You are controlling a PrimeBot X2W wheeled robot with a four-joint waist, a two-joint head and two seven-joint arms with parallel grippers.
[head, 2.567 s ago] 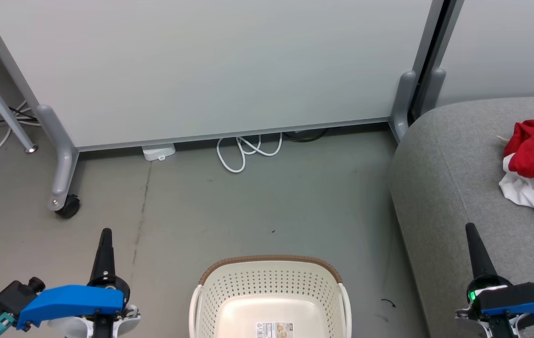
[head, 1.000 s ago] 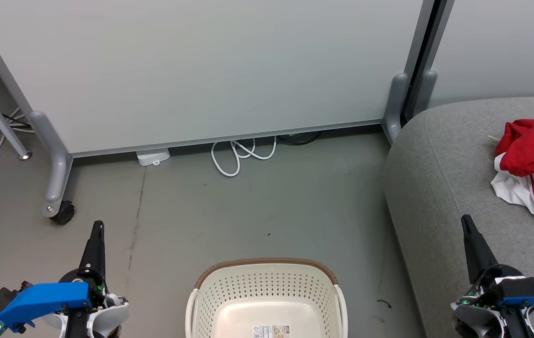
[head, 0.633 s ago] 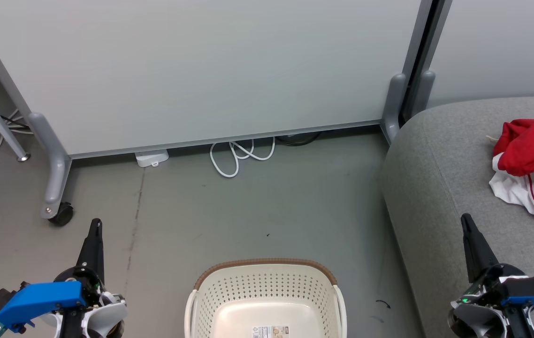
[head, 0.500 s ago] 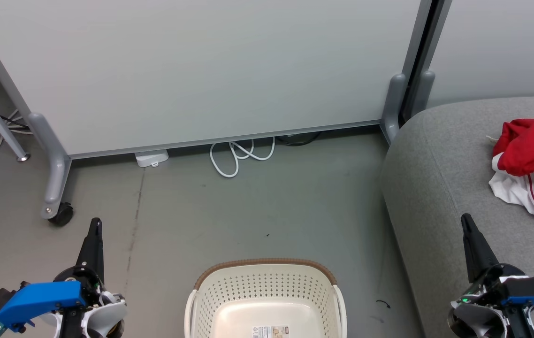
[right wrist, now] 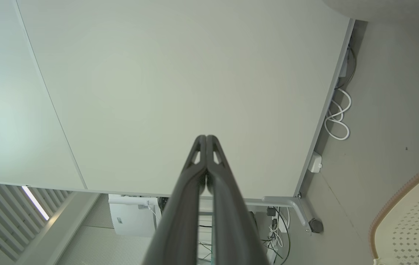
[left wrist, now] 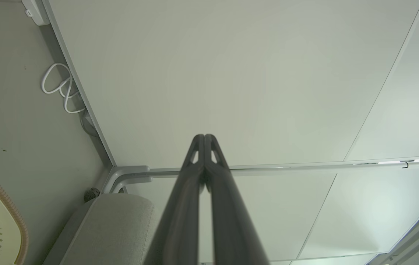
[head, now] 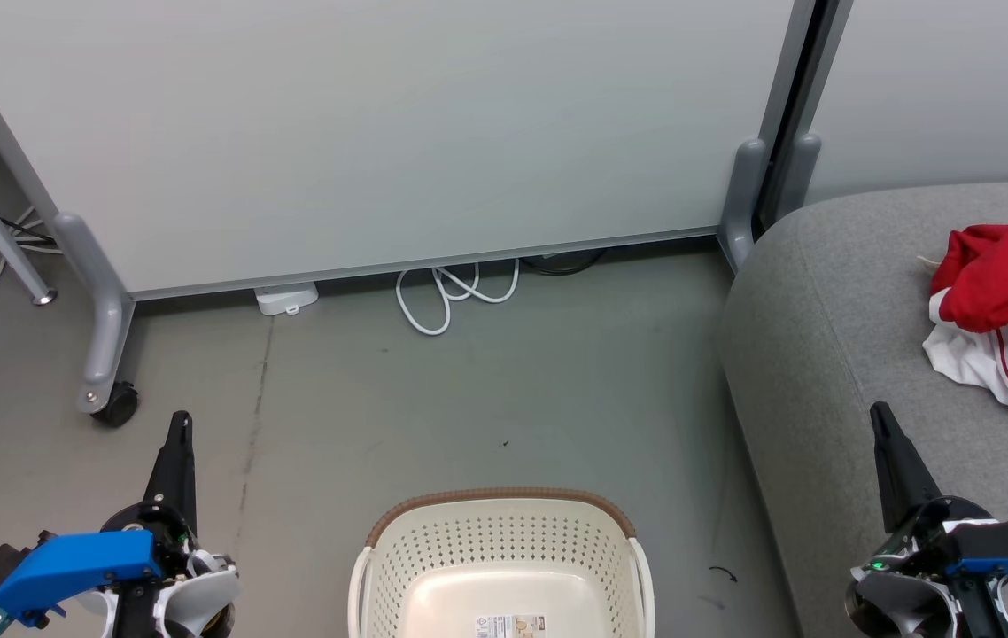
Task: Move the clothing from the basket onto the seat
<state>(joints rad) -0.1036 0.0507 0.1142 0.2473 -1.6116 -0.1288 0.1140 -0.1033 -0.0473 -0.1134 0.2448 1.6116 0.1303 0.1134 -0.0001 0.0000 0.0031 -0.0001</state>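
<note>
Basket (head: 504,494) on floor (head: 469,399): bare bottom, label (head: 510,626) visible. Clothing (head: 1004,301) heaped on seat (head: 823,337), right of basket, well apart. Left gripper (head: 178,420) and right gripper (head: 881,414) both closed, holding nothing.

L gripper (head: 178,420), R gripper (head: 879,412) w/ green LED (head: 877,564), long dark fingers (left wrist: 191,184), blue covers (head: 79,563), white housings (head: 203,595)

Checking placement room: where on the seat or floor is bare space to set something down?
The seat is bare from its rounded left edge to the clothing. Bare floor lies between the basket and the partition. Crowded: the white cable along the partition's foot.
</note>
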